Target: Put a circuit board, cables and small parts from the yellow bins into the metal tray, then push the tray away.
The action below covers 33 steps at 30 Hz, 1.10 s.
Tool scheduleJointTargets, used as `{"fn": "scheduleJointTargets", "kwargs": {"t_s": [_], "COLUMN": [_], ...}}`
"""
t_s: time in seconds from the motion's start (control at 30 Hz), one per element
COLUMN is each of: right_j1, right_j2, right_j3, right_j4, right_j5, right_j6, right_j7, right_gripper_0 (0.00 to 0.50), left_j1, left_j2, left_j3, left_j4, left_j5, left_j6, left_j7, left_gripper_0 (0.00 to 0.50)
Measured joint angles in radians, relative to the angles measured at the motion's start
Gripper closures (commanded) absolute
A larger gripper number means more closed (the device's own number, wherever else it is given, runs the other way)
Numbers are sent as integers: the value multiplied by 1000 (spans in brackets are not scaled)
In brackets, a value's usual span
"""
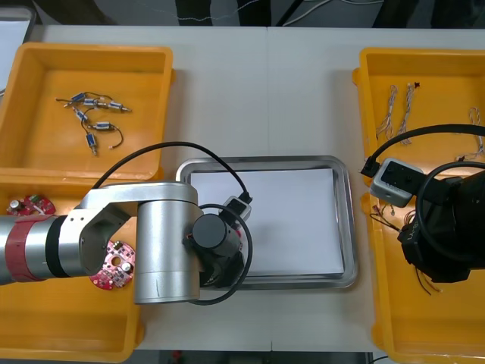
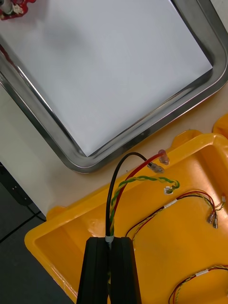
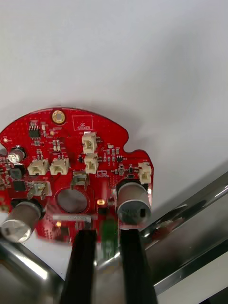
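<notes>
Holding circuit board (image 3: 71,147) pinched in left end effector (image 3: 107,233), metal tray (image 3: 190,209) directly beneath; right end effector (image 2: 110,240) clamped on cables (image 2: 123,185), yellow bin (image 2: 190,247) below. No drops yet; small parts (image 1: 91,114), push pending.

The left arm (image 1: 163,243) has a brushed silver cylindrical housing joined to a matching silver link. A red band (image 1: 26,246) and a black ring (image 1: 51,249) encircle the adjoining segment. A round black end cap (image 1: 212,235) closes the wrist joint. A thin black cable (image 1: 151,154) loops over the housing to a small grey camera module (image 1: 236,203). The right arm (image 1: 447,220) is black throughout and carries a light grey rectangular camera box (image 1: 395,180) fed by a thicker black lead (image 1: 424,133). On the left gripper (image 3: 108,235), the fingers (image 3: 85,266) are matte black flat bars with squared tips. On the right gripper (image 2: 110,241), the fingers (image 2: 97,270) are of the same black, flat-sided form
</notes>
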State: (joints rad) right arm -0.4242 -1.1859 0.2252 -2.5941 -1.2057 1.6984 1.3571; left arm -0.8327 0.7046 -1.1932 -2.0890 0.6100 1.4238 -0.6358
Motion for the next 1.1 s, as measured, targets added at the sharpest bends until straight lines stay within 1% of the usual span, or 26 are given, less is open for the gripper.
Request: {"fn": "scheduleJointTargets", "kwargs": {"t_s": [0.27,0.5,0.63,0.7,0.9,1.0,1.1], "right_j1": [0,0,0,0,-14,-38,-80], "right_j2": [0,0,0,0,0,0,0], "right_j3": [0,0,0,0,0,13,59], "right_j4": [0,0,0,0,0,0,0], "right_j5": [-1,-1,-2,-2,-32,-39,-38], "right_j6": [0,0,-2,-2,-3,-3,-15], "right_j7": [0,0,0,0,0,0,0], "right_gripper_0": [500,500,500,500,500,500,500], "left_j1": [0,0,-1,-1,-1,0,1], "left_j2": [0,0,0,0,9,23,35], "left_j3": [0,2,31,61,154,213,280], "left_j4": [-4,-31,-47,-55,-97,-122,-141], "left_j5": [-9,-10,21,42,63,93,122], "left_j6": [0,1,9,33,131,183,236], "left_j7": [16,34,35,35,35,35,35], "left_gripper_0": [0,0,0,0,0,0,0]}}
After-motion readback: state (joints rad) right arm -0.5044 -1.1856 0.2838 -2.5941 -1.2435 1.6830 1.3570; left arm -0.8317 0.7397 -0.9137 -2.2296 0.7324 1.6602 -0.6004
